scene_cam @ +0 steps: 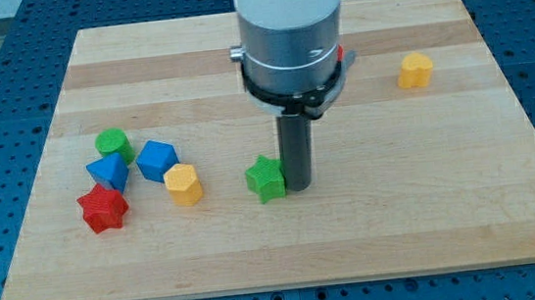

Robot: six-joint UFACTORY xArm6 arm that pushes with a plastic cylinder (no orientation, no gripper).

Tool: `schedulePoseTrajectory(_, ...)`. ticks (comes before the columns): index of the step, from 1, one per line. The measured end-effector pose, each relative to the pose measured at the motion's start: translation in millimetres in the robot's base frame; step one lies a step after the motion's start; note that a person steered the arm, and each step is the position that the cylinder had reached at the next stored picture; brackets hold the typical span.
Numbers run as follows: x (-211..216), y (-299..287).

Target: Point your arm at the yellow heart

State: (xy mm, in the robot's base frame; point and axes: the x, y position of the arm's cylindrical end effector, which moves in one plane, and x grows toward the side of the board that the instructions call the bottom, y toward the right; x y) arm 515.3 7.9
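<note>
The yellow heart (415, 71) lies near the view's right edge of the wooden board (448, 182), in its upper part. My tip (299, 184) rests on the board at the middle, well to the left of and below the heart. It stands right beside a green star (265, 179), touching or nearly touching the star's right side. The arm's wide body hides the board behind the rod.
A yellow pentagon-like block (183, 184) lies left of the green star. Further left are a blue cube (156, 160), a blue triangle (107, 171), a green cylinder (112, 143) and a red star (103, 208). A bit of red (342, 56) peeks out behind the arm.
</note>
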Motion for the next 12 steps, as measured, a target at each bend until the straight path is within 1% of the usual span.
schedulePoseTrajectory(2, 2.0, -27.0)
schedulePoseTrajectory(3, 2.0, -27.6)
schedulePoseTrajectory(5, 5.1, -19.8)
schedulePoseTrajectory(6, 24.3, -11.6)
schedulePoseTrajectory(7, 33.1, -10.1)
schedulePoseTrajectory(10, 33.2, -9.8)
schedulePoseTrajectory(12, 30.8, 4.8)
